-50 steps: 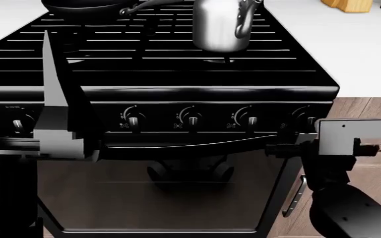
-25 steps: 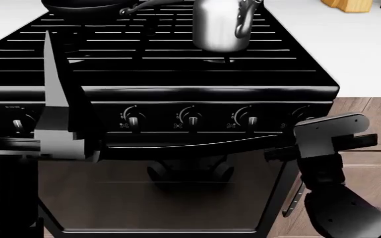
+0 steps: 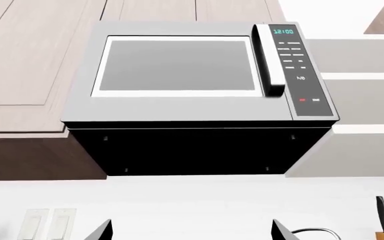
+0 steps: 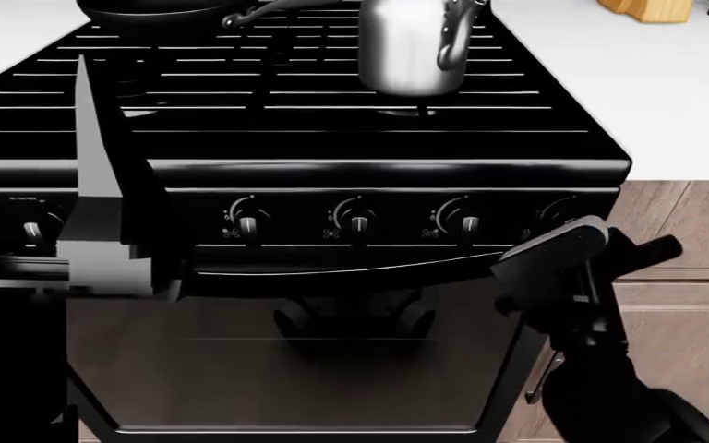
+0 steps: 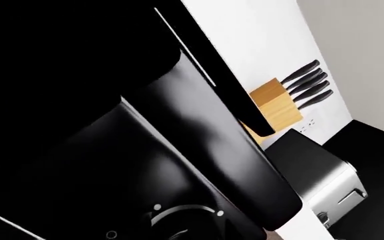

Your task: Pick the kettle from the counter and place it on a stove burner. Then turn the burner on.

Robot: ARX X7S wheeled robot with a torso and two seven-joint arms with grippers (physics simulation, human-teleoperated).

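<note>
Right gripper (image 4: 530, 268) low at the near right, close against the range's front by the rightmost knob (image 4: 572, 224); jaws hidden, state impossible to tell. Left gripper (image 4: 114, 231) raised at the near left before the stove front, pointing upward; jaws apart, judging by two tips far apart in the left wrist view. Kettle (image 4: 413, 46) upright on the black grates (image 4: 269, 92) at far centre, over a stove burner (image 4: 406, 113). Frying pan (image 4: 163, 11) at far left. White counter (image 4: 675, 92) to the right, knife block (image 5: 277, 102) at its far edge.
</note>
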